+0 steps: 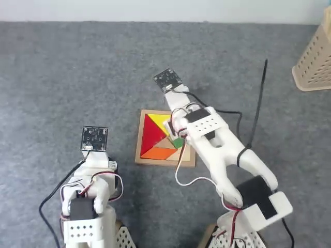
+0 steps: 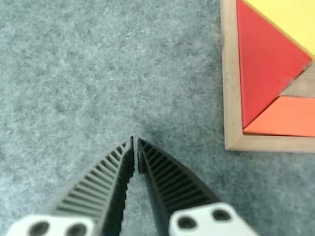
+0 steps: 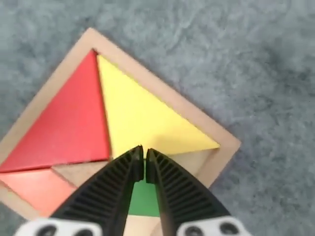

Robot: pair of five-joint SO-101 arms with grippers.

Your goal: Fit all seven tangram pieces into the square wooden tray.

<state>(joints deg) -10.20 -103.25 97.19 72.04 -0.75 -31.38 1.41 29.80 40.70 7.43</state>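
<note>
- Your wooden tray lies flat on the grey tabletop.
- In it you can see 4 pieces: a red piece, a yellow piece, an orange piece and a green piece.
- Your right tool hangs over the tray, tips pressed together, holding nothing.
- Your left tool is closed and empty too, over the tabletop just beside the tray.
</note>
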